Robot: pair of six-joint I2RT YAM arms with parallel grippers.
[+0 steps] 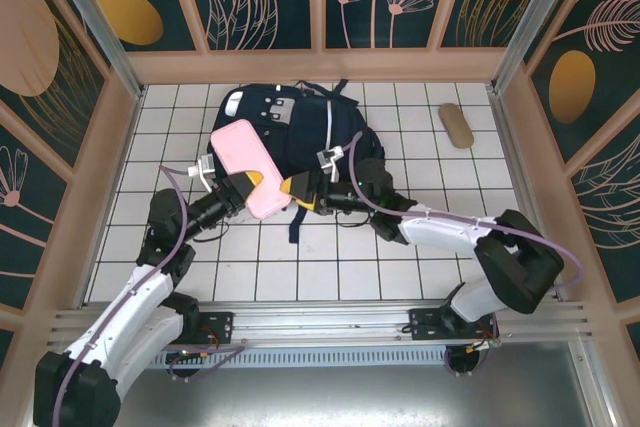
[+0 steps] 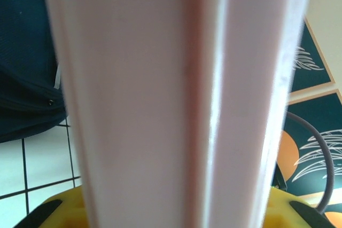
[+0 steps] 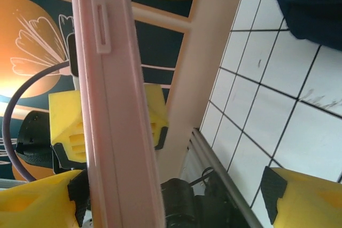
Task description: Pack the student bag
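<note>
White tiles carry the backpack at the far middle. The left gripper pinches a pink pouch at the backpack's near-left edge — the right gripper is spread beside the pouch's end. Loading step, I judge — next it needs an open pocket.

Bright, even overhead light fills the top view. The white tiled table carries only soft, short shadows beneath the arms, and the large navy-blue fabric backpack loses detail in its dark folds. Seen from the left wrist, the flat pink pouch is blurred, with pale glare down its right side. In the right wrist view, the orange painted disc glows overexposed at the left.
</note>
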